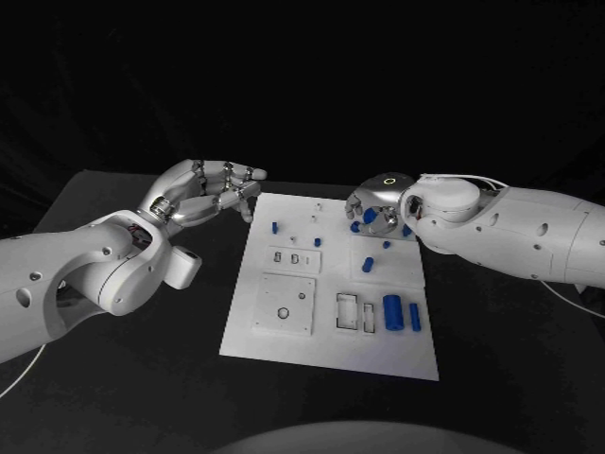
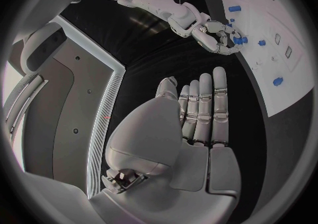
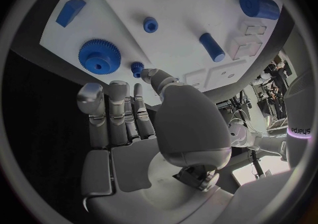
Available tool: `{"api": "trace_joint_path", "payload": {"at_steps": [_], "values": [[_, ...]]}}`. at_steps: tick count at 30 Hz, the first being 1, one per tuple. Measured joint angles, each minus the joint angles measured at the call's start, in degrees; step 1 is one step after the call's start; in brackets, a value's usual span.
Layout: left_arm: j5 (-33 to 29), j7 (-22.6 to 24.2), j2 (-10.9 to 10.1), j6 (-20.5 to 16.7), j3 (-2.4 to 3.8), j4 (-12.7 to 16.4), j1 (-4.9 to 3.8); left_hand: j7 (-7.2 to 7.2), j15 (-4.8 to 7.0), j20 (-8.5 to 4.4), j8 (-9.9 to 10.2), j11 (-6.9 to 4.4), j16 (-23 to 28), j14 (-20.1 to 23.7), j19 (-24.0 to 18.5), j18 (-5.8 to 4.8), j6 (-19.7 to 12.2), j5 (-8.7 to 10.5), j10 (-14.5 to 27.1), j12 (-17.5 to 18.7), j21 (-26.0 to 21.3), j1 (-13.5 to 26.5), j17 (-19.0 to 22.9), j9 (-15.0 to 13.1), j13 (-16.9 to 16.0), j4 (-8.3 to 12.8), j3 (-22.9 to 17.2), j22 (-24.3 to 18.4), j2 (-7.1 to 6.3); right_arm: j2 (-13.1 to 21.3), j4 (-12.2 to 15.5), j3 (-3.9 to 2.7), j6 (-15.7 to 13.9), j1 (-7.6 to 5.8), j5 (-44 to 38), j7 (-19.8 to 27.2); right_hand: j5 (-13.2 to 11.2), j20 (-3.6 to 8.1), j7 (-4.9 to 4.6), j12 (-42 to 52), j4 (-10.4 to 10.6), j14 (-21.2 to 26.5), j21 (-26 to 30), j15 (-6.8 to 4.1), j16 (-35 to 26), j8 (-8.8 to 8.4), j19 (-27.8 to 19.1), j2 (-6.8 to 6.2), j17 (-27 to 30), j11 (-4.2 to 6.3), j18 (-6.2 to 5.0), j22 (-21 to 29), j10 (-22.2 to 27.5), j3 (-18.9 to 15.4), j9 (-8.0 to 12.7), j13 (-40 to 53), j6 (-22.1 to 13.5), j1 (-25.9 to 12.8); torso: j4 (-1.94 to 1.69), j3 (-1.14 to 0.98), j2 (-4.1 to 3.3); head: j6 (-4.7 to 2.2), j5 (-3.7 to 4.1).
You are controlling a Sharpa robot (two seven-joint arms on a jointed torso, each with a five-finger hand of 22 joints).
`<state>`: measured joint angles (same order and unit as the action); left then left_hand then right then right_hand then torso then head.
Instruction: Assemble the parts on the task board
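Observation:
The white task board (image 1: 292,347) lies in the middle of the black table. My right hand (image 1: 378,203) hovers over its far right corner, fingers partly curled and holding nothing. In the right wrist view its thumb tip (image 3: 151,74) sits right beside a small blue gear (image 3: 137,66), next to a large blue gear (image 3: 99,56). My left hand (image 1: 207,194) hangs part open above the table, just off the board's far left corner, with fingers partly curled. Two blue cylinders (image 1: 392,312) lie at the board's near right. A blue peg (image 1: 368,264) stands mid-board.
A blue block (image 3: 69,11), a small peg (image 3: 150,24) and a slanting cylinder (image 3: 212,47) lie on the board near my right hand. Rectangular recesses (image 1: 354,312) and a square plate (image 1: 285,305) mark the board's near half. Black table surrounds the board.

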<state>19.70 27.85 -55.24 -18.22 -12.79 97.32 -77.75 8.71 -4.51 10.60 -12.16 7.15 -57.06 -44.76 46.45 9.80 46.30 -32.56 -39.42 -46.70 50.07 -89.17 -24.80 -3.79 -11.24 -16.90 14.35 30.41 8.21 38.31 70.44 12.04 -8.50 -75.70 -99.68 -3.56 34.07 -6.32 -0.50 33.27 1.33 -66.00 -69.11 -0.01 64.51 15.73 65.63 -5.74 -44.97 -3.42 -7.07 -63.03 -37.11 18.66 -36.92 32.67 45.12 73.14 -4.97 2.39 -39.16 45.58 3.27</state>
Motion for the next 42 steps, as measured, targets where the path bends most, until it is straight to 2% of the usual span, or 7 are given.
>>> {"api": "trace_joint_path", "payload": {"at_steps": [19,21,26,32,36,39,42], "values": [[0.0,-0.1,-0.1,0.4,0.0,0.1,0.03,-0.13,0.0,-0.08,0.0,0.0,0.3,0.0,-0.1,0.0,0.3,-0.37,0.0,0.0,-0.1,-0.3,0.2,0.0,0.0,0.2,-0.2,0.0,0.13,-1.0,-2.5,-0.01,-0.3,1.14,0.4,1.4,-0.5,-0.02,0.0,0.6,-0.6,0.0,-0.4,0.0,0.6,0.4,0.4,0.54,-0.6,0.44,0.0,-1.2,-0.8,0.6,-1.7,0.7,0.0,-0.1,0.0,0.02,0.16,0.53,-0.32],[0.0,-0.2,-0.1,0.5,0.0,0.1,0.03,0.06,0.0,-0.02,0.0,0.0,0.3,0.0,-0.1,0.0,0.5,-0.37,0.0,0.0,-0.3,-0.5,0.3,0.0,0.0,0.2,-0.1,0.0,0.0,-1.1,-2.8,-0.01,-0.3,1.24,0.4,1.5,-0.5,-0.02,-0.23,0.6,-0.7,-0.2,-0.6,-0.22,0.6,0.67,0.4,0.83,-0.7,0.47,0.0,-1.4,-1.2,0.7,-2.1,0.9,0.5,0.2,0.01,0.02,0.18,0.56,-0.31],[0.0,-0.2,0.0,0.7,-0.01,0.0,0.03,0.06,0.0,0.12,0.0,0.0,0.3,0.0,-0.3,0.0,0.5,-0.6,0.0,0.0,-0.3,-0.6,0.4,0.0,0.1,0.1,-0.2,-0.1,-0.14,-1.5,-3.5,-0.01,-0.1,1.52,0.4,1.7,-0.8,-0.13,-0.15,0.8,-0.7,-0.2,-0.6,-0.22,0.9,0.89,0.5,1.08,-0.8,0.75,0.0,-1.9,-2.2,1.0,-2.7,1.1,1.1,0.0,0.01,0.02,0.21,0.42,-0.24],[0.0,-0.2,0.0,0.9,-0.01,0.0,0.04,0.06,0.0,0.12,0.0,0.0,0.5,0.0,-0.3,0.0,0.5,-0.86,0.0,0.0,-0.3,-0.7,0.5,0.0,0.1,0.1,-0.5,-0.1,-0.25,-1.9,-4.2,-0.08,-0.2,1.73,0.6,2.0,-1.5,0.17,-0.51,1.1,-1.1,-0.6,-1.2,-0.63,1.2,1.11,1.0,1.36,-1.2,1.26,-0.01,-2.6,-3.2,1.4,-3.3,1.3,2.2,0.3,0.0,0.04,0.27,0.15,-0.47],[0.0,-0.2,0.1,1.0,-0.01,0.0,0.04,0.06,0.0,0.12,0.0,0.0,0.5,0.0,-0.3,0.0,0.5,-0.86,0.0,0.0,-0.4,-0.9,0.6,0.0,0.2,0.1,-0.5,-0.1,-0.45,-2.0,-4.5,-0.1,-0.4,1.81,0.8,2.4,-2.0,-0.03,-0.34,1.1,-1.2,-0.8,-1.3,-0.83,1.4,1.1,1.2,1.44,-1.3,1.34,-0.01,-2.9,-3.7,1.5,-3.6,1.4,2.4,0.4,-0.01,0.06,0.3,0.13,-0.5],[0.0,-0.2,0.1,1.0,-0.01,0.0,0.04,0.06,0.0,0.12,0.0,0.0,0.6,0.0,-0.3,0.0,0.5,-1.1,0.0,0.3,-0.6,-1.3,0.6,0.0,0.2,0.2,-0.8,-0.1,-0.08,-2.1,-4.7,-0.11,-0.6,1.85,0.9,2.6,-2.4,0.18,-1.0,1.3,-1.4,-1.3,-1.5,-1.26,1.4,1.15,1.4,1.6,-1.4,1.96,-0.01,-3.4,-5.0,1.7,-4.1,1.6,3.4,0.6,-0.02,0.05,0.31,0.18,-0.51],[0.0,-0.2,0.1,1.0,-0.01,0.0,0.05,0.06,0.0,0.12,0.0,0.0,0.7,0.0,-0.3,0.0,0.5,-1.1,0.0,0.3,-0.6,-1.5,0.7,0.0,0.2,0.2,-0.8,-0.1,-0.3,-2.1,-4.8,-0.13,-0.9,1.87,1.1,2.9,-2.5,0.1,-1.71,1.3,-1.4,-1.5,-1.7,-1.53,1.6,1.81,1.9,1.86,-1.6,2.57,-0.01,-3.9,-6.0,1.8,-4.8,1.6,4.3,0.8,-0.03,0.08,0.32,0.21,-0.54]]}}
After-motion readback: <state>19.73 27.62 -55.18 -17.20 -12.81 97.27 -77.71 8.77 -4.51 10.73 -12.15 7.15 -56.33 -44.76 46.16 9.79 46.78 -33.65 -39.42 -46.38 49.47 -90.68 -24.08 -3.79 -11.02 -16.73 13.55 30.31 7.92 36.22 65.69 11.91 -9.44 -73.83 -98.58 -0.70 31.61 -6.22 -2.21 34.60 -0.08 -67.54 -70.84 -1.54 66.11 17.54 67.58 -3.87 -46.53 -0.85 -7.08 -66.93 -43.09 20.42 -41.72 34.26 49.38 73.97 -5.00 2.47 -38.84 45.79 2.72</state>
